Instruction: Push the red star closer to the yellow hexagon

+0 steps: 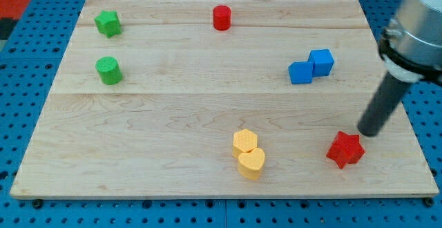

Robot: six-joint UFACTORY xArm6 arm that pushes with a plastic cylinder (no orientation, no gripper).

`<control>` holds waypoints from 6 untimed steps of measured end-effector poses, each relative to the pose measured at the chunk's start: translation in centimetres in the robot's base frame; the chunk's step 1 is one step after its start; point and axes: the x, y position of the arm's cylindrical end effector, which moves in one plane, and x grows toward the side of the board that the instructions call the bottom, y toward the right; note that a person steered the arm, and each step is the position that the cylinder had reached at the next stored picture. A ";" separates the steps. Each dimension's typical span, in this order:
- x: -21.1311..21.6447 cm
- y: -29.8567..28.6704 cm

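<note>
The red star (pixel 345 149) lies near the board's bottom right. The yellow hexagon (pixel 244 141) sits at the bottom middle, touching a yellow heart (pixel 251 164) just below it. My tip (pixel 369 131) is the lower end of the dark rod, just above and to the right of the red star, very close to it or touching its upper right point. The star is well to the right of the hexagon.
A blue block pair (pixel 311 66) lies at the right middle. A red cylinder (pixel 221 17) stands at the top middle. A green star (pixel 108 23) and a green cylinder (pixel 108 70) are at the left. The wooden board's right edge (pixel 407 117) is near the tip.
</note>
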 end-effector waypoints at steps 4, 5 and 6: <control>5.8 -7.4; 1.4 -8.0; -1.6 -11.8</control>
